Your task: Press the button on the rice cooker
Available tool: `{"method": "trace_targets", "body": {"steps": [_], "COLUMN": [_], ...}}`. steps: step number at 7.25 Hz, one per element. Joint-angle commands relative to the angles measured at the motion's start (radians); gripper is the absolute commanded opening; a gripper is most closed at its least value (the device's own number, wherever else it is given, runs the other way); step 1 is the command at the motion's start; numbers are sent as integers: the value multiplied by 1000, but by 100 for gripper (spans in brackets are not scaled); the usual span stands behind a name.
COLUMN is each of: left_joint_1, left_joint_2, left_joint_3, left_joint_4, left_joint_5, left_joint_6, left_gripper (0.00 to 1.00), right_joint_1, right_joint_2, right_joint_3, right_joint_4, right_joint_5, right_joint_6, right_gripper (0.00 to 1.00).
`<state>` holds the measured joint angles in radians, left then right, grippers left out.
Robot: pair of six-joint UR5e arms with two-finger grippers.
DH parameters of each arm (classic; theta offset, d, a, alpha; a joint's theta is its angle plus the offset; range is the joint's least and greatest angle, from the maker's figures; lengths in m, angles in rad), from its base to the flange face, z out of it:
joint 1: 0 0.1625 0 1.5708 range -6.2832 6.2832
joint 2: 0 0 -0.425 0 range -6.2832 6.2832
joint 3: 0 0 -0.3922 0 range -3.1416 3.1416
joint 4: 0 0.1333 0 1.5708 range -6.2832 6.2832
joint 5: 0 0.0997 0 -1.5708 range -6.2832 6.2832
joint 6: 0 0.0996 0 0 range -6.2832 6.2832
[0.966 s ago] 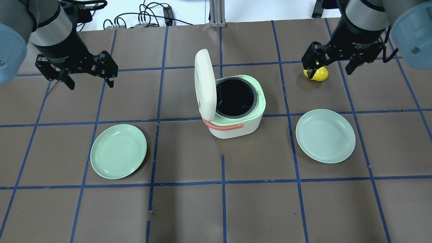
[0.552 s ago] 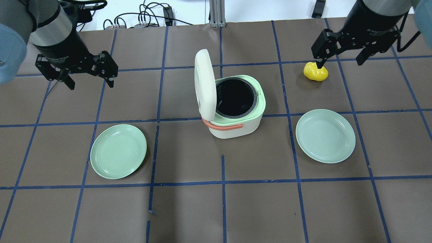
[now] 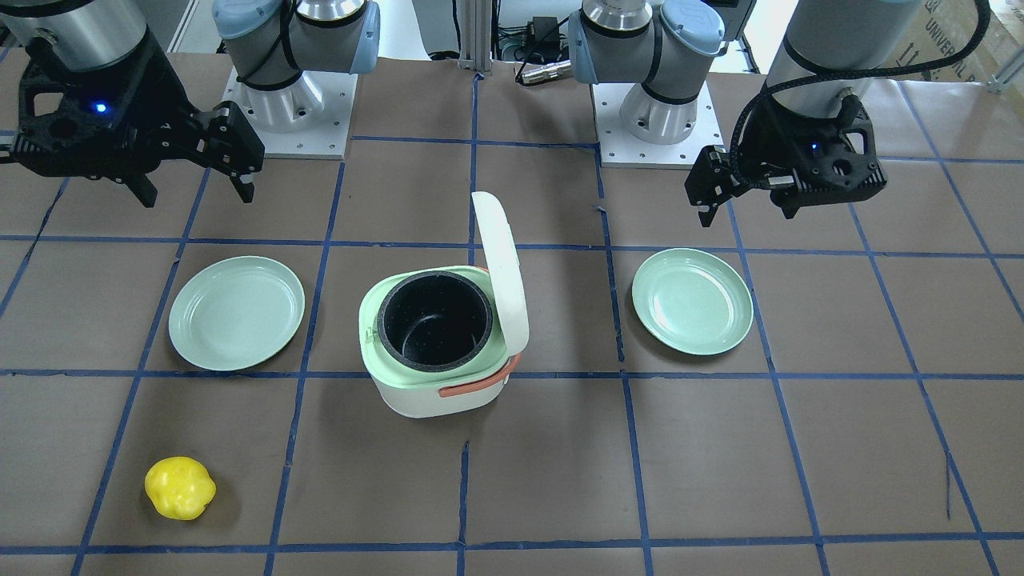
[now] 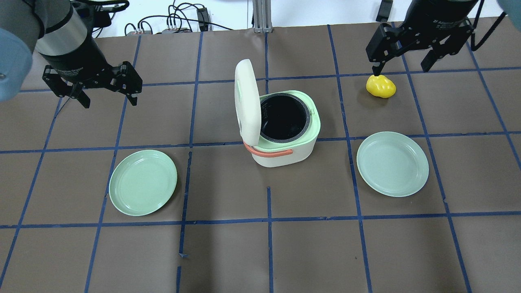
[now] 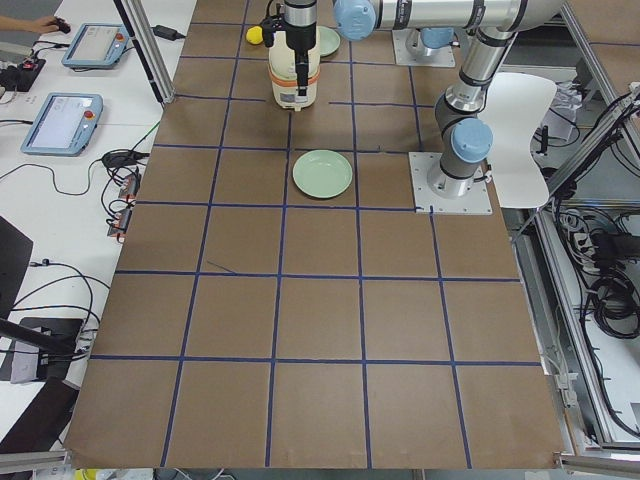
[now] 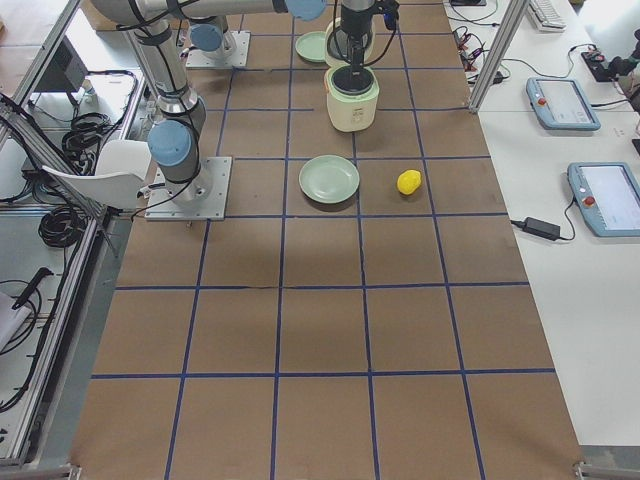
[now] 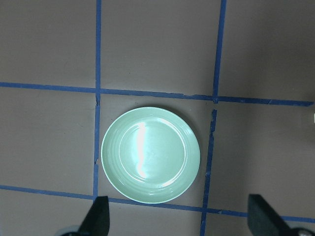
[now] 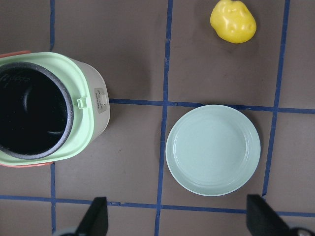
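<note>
The rice cooker stands mid-table with its white lid upright and the dark pot bare. It also shows in the front view. A small latch tab and a white button panel sit on the cooker's side that faces the right arm. My right gripper is open and empty. It hovers high beyond the cooker's right, near a yellow toy fruit. My left gripper is open and empty, far left of the cooker.
A green plate lies front left of the cooker, below my left gripper. A second green plate lies front right, in the right wrist view. The yellow fruit lies alone on the brown paper.
My right gripper has risen and drawn away from the yellow fruit, which stays on the table. The left arm and the cooker have not moved.
</note>
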<state>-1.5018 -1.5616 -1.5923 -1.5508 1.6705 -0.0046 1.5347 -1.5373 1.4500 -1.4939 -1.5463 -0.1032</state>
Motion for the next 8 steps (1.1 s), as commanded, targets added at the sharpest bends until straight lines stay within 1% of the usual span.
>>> {"method": "trace_targets", "body": {"steps": [1, 8], "left_joint_1": [0, 0], "left_joint_2": [0, 0], "left_joint_3": [0, 0], "left_joint_4": [-2, 0], "left_joint_5": [-1, -2], "left_joint_6": [0, 0], "left_gripper": [100, 100], "right_joint_1": [8, 8], "right_joint_2": [2, 6], "right_joint_3": [16, 20], "right_joint_4": [-6, -17], "right_joint_5": [-5, -11], "right_joint_6": [3, -13], "right_gripper": [100, 100]}}
